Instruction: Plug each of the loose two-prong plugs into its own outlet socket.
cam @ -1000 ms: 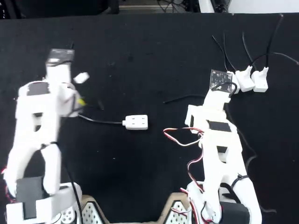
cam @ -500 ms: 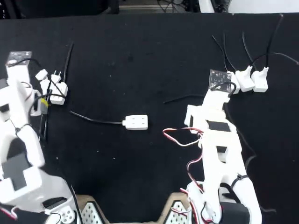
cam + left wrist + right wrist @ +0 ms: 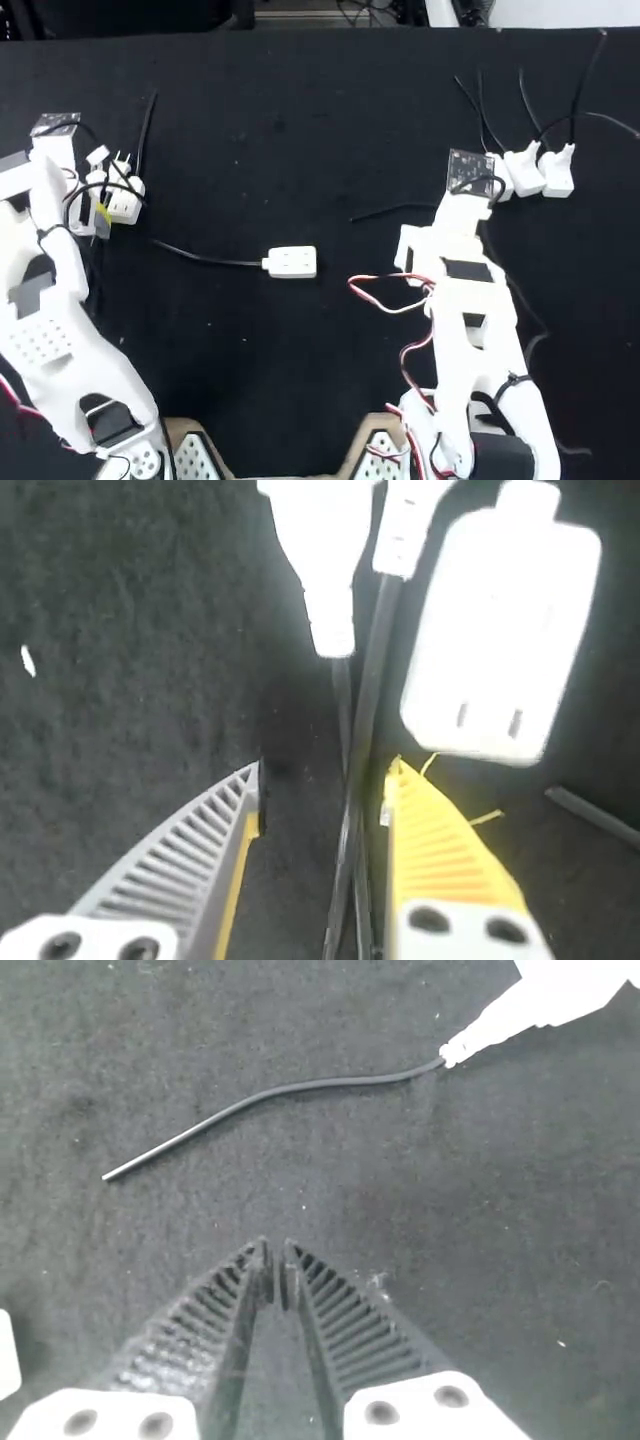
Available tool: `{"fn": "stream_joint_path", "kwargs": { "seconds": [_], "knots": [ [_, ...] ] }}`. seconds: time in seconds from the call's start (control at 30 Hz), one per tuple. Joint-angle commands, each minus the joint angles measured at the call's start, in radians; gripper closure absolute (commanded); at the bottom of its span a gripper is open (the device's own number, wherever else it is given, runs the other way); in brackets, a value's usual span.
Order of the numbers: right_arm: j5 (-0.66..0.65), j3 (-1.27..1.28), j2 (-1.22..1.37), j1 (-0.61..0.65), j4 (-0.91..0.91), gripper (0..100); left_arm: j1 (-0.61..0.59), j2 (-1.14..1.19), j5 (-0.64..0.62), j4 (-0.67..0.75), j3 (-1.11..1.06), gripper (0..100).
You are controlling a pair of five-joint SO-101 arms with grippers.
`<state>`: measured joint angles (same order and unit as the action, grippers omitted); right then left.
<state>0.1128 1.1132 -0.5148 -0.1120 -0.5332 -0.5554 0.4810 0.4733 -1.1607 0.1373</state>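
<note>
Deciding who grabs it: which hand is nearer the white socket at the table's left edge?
Left. The left hand is open right beside the socket, straddling a cable. The right hand is shut, far across the table.

The desk [image 3: 300,110] had a black cloth on it, matt and a bit fuzzy, with tiny specks of fluff. The outlet socket [image 3: 291,262] in the middle was smooth white plastic. The plugs [image 3: 524,170] at the far right were white plastic too, with a soft shine. A cord [image 3: 290,1088] looked like thin, smooth black rubber. The left jaws were ridged plastic, one grey and one yellow. The right jaws were dark, matt, ridged plastic. The left arm [image 3: 50,330] and right arm [image 3: 470,320] had hard white plastic shells.
</note>
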Motion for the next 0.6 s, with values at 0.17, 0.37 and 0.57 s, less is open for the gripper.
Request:
{"fn": "stream_joint_path", "kwargs": {
  "seconds": [0.17, 0.37, 0.57],
  "knots": [
    [0.003, -0.073, -0.033, 0.015, 0.023, 98.4, 0.019, 0.048, 0.006, -0.009, 0.073, 98],
    [0.003, -0.073, -0.033, 0.017, 0.023, 98.4, 0.008, 0.026, 0.006, -0.133, 0.145, 97],
    [0.003, -0.074, -0.033, 0.017, 0.023, 98.4, 0.001, -0.061, 0.006, -0.353, 0.28, 97]
  ]
}}
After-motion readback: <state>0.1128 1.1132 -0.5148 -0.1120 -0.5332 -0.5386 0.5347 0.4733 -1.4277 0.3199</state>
